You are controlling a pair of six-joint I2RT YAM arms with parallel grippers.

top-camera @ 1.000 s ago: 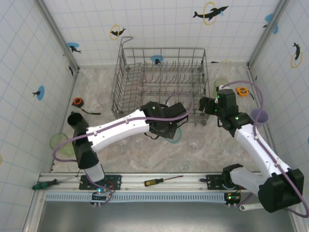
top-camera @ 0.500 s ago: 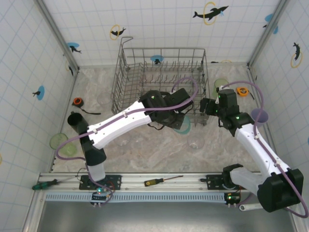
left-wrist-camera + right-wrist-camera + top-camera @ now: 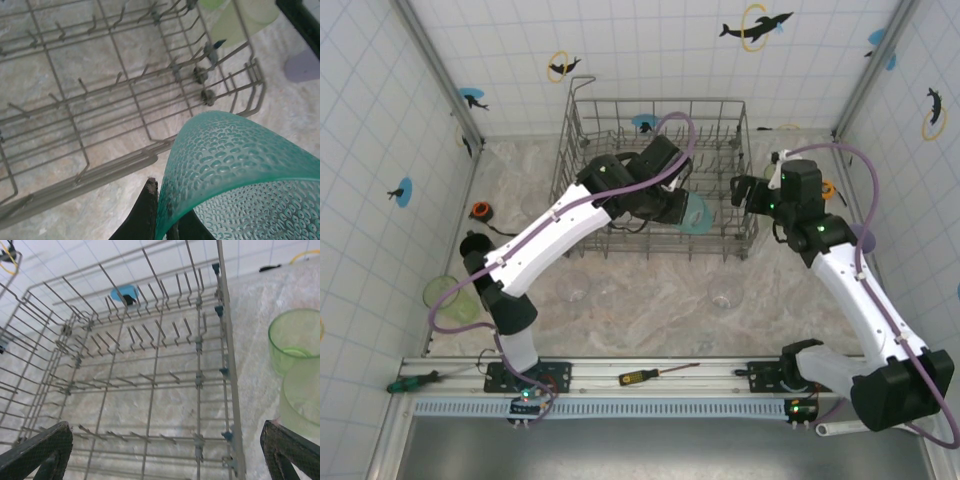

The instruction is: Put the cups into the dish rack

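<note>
Translucent teal textured tumbler (image 3: 235,165) pinched at rim by left pincer (image 3: 161,220), held over near-right part of grey wire dish rack (image 3: 620,101), open tine rows below. Right pincer (image 3: 165,432) spread wide at rack's right wall, pale green tumblers (image 3: 295,340) just outside.

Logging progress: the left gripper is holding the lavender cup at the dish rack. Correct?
Not lavender. The left gripper holds the translucent teal cup at the dish rack, pinching its wall; the left wrist view shows it.
</note>
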